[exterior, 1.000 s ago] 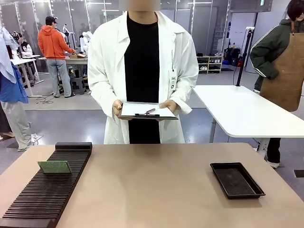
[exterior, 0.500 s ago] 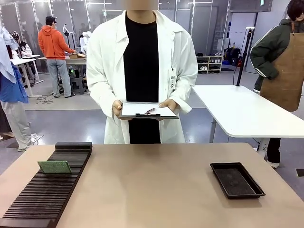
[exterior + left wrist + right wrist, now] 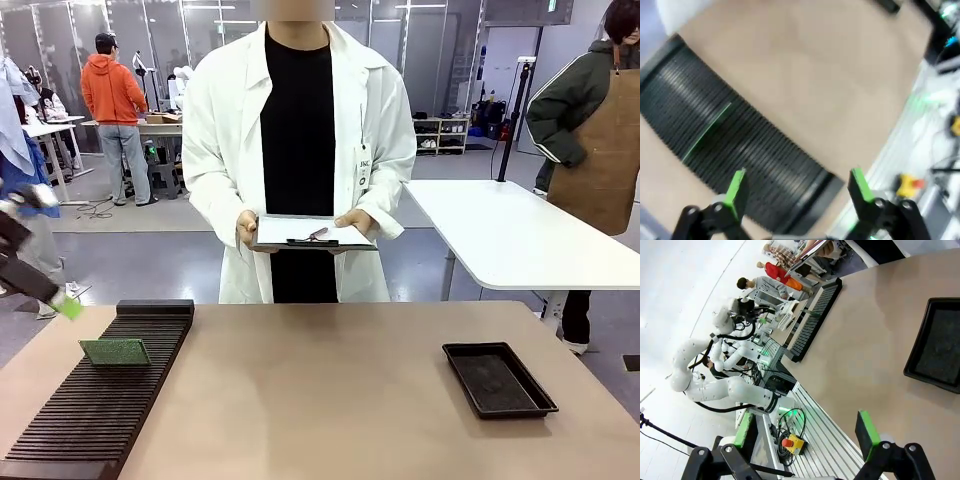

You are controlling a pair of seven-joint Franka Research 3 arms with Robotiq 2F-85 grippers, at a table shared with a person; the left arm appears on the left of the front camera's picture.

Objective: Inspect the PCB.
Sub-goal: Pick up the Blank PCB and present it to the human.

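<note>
The left gripper (image 3: 797,179) and right gripper (image 3: 805,427) have jaws apart, empty. The left should straddle the PCB (image 3: 115,351) squarely in the rack (image 3: 90,425).

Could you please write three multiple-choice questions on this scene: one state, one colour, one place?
1. The left end effector is: A) open and empty B) shut on a cable C) shut on a pen.
2. The tray is: A) white B) black C) red.
3. The PCB is: A) in the tray B) upright in the slotted rack C) in the left end effector.
1 A: its jaws stand apart, nothing between. 2 B: black all over. 3 B: it stands in a rack slot.
</note>
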